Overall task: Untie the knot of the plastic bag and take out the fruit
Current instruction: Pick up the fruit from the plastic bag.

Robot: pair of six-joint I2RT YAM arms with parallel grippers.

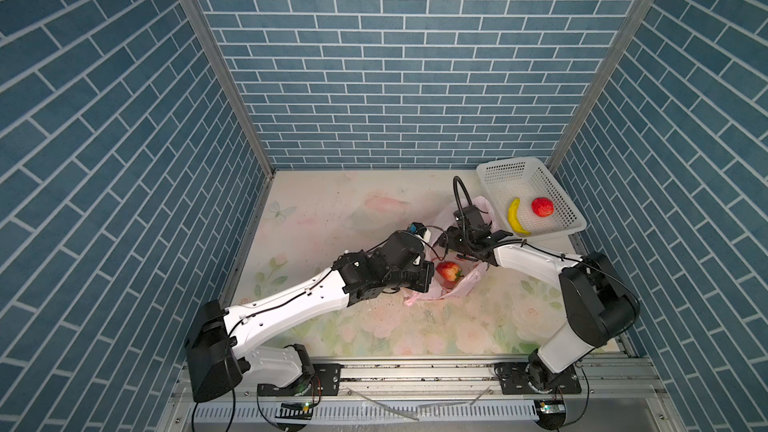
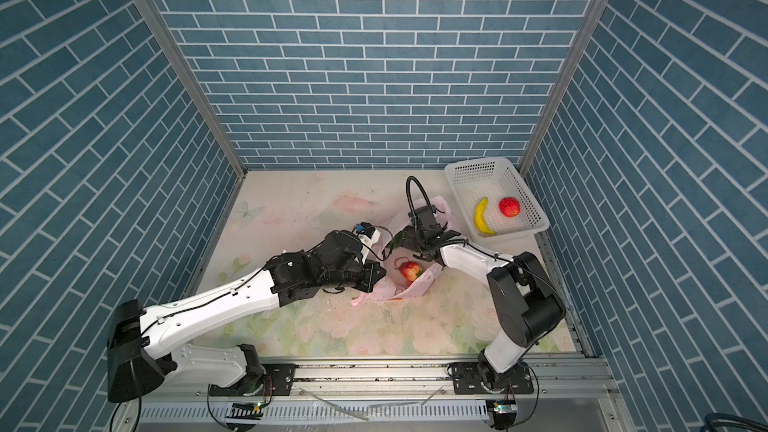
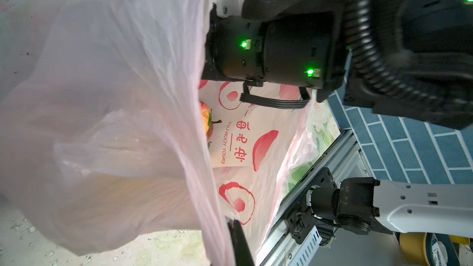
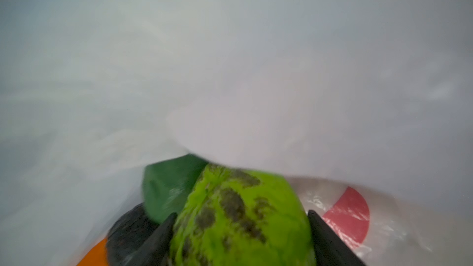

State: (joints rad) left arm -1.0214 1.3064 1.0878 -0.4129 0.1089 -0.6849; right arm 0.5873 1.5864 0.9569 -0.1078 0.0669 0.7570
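**A:** In both top views, what do the containers hold?

**B:** A white perforated plastic basket (image 1: pixel 505 168) (image 2: pixel 473 168) stands at the upper right of the flower-printed tabletop (image 1: pixel 332 209) (image 2: pixel 299 209). It holds a yellow toy banana (image 1: pixel 515 216) (image 2: pixel 482 216) and a round red toy fruit (image 1: pixel 542 206) (image 2: pixel 509 206), lying apart. Just lower left of it lies the thin translucent pink plastic bag (image 1: pixel 467 282) (image 2: pixel 419 284), mouth open. A red-and-yellow toy fruit with green leaves (image 1: pixel 449 272) (image 2: pixel 410 271) rests on its floor. The left arm (image 1: pixel 291 305) (image 2: pixel 216 305) meets the bag's left edge. The right arm (image 1: pixel 528 259) (image 2: pixel 465 255) reaches in from the right.

**A:** And the left wrist view?

**B:** Pink film fills the left half. The red-and-yellow fruit peeks past its edge at centre, beside the red prints on the inner wall. At bottom centre the left gripper (image 3: pixel 231 223) is clamped tight on the film; only one black finger (image 3: pixel 239 241) shows.

**A:** The right wrist view?

**B:** It looks inside the bag and is blurred. At lower centre the right gripper (image 4: pixel 242 213) has its jaws set fairly wide, pressed against both flanks of a bright green toy fruit with dark blotches (image 4: pixel 238 195). To its left lie a dark green piece (image 4: pixel 166 188), a dark round piece (image 4: pixel 128 231) and an orange patch (image 4: pixel 94 254).
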